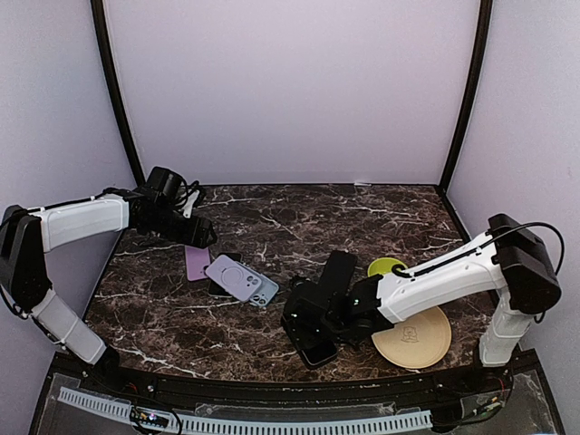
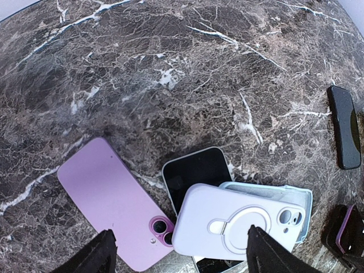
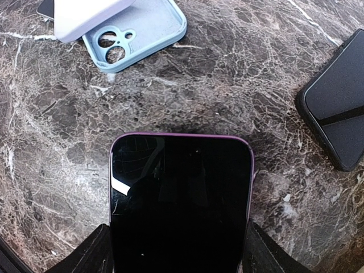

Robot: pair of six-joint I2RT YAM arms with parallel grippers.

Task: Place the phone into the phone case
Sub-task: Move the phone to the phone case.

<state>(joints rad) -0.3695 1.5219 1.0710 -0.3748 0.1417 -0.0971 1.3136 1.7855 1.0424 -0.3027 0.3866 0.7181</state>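
My right gripper (image 3: 176, 256) is shut on a dark-screened phone (image 3: 181, 199) with a purple rim, one finger on each long edge, low over the marble table (image 1: 272, 217) near its front edge. The same phone (image 1: 313, 349) shows in the top view. A light blue phone case (image 3: 142, 31) lies open side up beyond it, partly under a lilac case (image 2: 239, 222) with a ring stand. My left gripper (image 2: 179, 256) hangs open above that pile, which also holds a pink phone (image 2: 108, 199) lying back up and a black-screened phone (image 2: 196, 173).
A black case (image 3: 338, 108) lies flat to the right of the held phone. A yellow-green disc (image 1: 386, 266) and a tan round plate (image 1: 414, 337) sit by the right arm. Pale walls enclose the table on three sides.
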